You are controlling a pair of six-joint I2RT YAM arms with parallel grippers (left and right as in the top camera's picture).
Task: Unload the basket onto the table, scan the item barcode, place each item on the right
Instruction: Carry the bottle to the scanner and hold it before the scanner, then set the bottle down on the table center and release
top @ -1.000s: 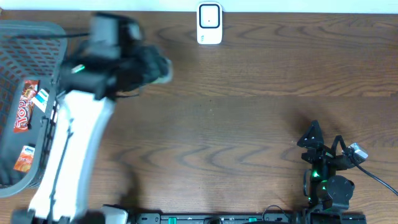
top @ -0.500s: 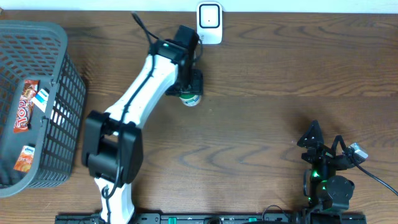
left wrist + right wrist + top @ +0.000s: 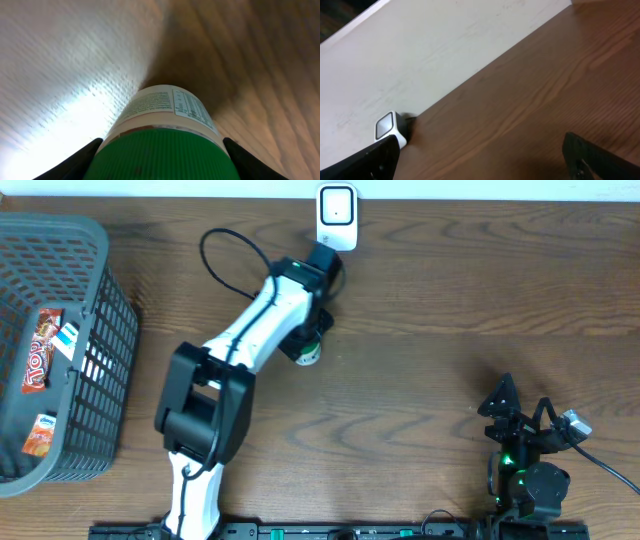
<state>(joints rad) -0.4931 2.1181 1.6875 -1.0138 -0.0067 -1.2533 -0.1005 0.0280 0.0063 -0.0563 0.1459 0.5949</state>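
- My left gripper (image 3: 162,167) is clamped on a bottle (image 3: 309,353), one dark finger on either side of its cap (image 3: 150,150).
- The cap is green ribbed plastic. Past it the round body narrows away from the tool, wrapped in a smooth white label (image 3: 175,105) of fine print.
- I can see no barcode on the side facing the tool, so I cannot tell which way it faces.
- Just beyond the bottle's far end lies the table (image 3: 450,300), brown wood grain with a bright glare patch.
- Risk: if the barcode faces the table or the tool, the scanner will not read it.
- Risk: a smooth round bottle held by its cap could twist or slip in the jaws if I turn it fast.
- Ahead of the tool, near but apart, stands the scanner (image 3: 337,218), a small white rounded block with a dark window, at the table's far edge.
- Risk: pushing forward carelessly could knock it over.
- Well off to one side, my right gripper (image 3: 520,408) rests wide open, holding nothing.
- Well off to the other side sits a grey mesh basket (image 3: 105,310) with snack packs (image 3: 42,350) inside.
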